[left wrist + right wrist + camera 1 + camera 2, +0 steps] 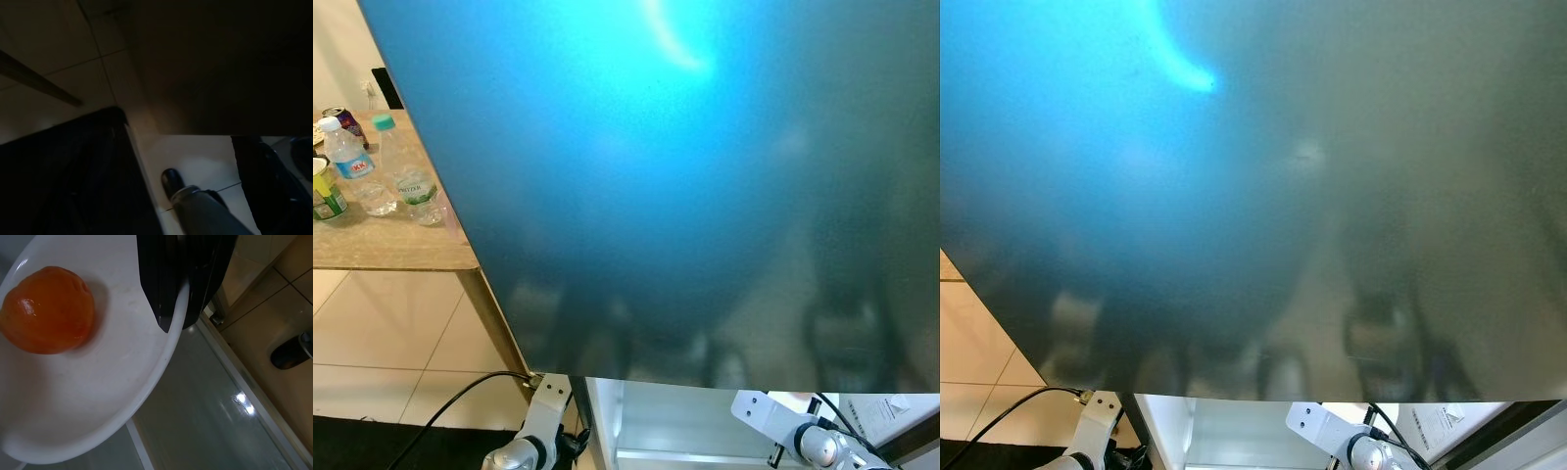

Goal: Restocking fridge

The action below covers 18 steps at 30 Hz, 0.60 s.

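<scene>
- Where the head views look forward and down, a broad glossy blue-to-grey fridge door (685,186) stands close in front and covers most of the scene, with blurred reflections along its lower part.
- Below the door's lower edge, a pale fridge interior with a white shelf edge (675,431) shows between the two silver arms.
- At the right wrist, the right gripper (176,320) has its two black fingers closed on the rim of a shallow white round plate (112,396), one finger above the rim and one below it.
- On that plate lies a round orange fruit with a glossy skin (46,311), resting on the plate's inner surface, well apart from the fingers.
- Under the plate, a greenish glass shelf (205,416) with bright light spots runs beside a beige tiled floor (274,323).
- The right arm (803,436) reaches in low towards the pale interior.
- The left arm (533,436) hangs low beside the door's edge, a black cable (460,401) running to it.
- The left wrist view is very dark; whether the left gripper is open or closed cannot be told.
- To the robot's left, a wooden table (401,250) carries two clear plastic water bottles (357,166) and a drinks can (342,122).
</scene>
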Tool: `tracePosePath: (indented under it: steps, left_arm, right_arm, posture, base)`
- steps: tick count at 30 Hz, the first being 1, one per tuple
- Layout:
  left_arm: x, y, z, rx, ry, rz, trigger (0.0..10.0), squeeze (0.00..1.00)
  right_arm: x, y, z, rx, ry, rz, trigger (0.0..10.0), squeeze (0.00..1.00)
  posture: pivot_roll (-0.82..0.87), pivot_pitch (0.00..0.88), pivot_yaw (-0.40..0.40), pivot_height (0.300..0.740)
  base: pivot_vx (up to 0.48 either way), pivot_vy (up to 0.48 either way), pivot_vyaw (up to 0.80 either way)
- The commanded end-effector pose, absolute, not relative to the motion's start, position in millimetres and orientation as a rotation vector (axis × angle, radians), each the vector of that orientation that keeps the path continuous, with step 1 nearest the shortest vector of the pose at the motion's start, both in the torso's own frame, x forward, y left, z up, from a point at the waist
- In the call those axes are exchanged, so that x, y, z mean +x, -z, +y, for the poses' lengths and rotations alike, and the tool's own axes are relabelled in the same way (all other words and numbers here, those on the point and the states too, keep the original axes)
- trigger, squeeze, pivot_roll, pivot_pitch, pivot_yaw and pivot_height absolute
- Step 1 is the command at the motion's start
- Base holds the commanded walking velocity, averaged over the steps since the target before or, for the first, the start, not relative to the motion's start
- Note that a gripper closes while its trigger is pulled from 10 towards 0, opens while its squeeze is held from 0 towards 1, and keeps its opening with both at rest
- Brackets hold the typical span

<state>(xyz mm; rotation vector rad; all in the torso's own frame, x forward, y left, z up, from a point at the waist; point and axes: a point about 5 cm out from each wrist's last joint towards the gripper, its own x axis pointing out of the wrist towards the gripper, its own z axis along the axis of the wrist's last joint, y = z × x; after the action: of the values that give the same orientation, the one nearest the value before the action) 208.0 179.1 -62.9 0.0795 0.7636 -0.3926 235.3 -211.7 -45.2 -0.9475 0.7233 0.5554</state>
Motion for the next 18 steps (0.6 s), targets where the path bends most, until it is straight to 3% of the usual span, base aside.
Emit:
tracePosePath:
  steps: [1, 6, 9, 18]
  left_arm:
    - [209, 63, 169, 0.027, 0.377, 0.746, 10.0, 0.00]
    - [192, 74, 179, -0.101, 0.236, 0.818, 10.0, 0.00]
    - [183, 79, 192, -0.283, 0.032, 0.826, 10.0, 0.00]
    - [163, 87, 210, -0.325, -0.117, 0.890, 10.0, 0.00]
  right_arm:
    - [240, 42, -208, -0.950, -0.561, 0.696, 10.0, 0.00]
    - [237, 45, -209, -0.951, -0.566, 0.706, 10.0, 0.00]
    - [232, 47, -211, -0.951, -0.567, 0.727, 10.0, 0.00]
    - [217, 56, -219, -0.939, -0.554, 0.795, 10.0, 0.00]
  posture:
    - [-0.07, 0.000, -0.003, 0.740]
    - [-0.07, 0.000, -0.002, 0.740]
    - [-0.08, 0.000, -0.002, 0.740]
    - [-0.08, 0.000, 0.000, 0.740]
  base:
    - [0.000, 0.000, 0.00]
    - [0.000, 0.000, 0.00]
    - [0.000, 0.000, 0.00]
    - [0.000, 0.000, 0.00]
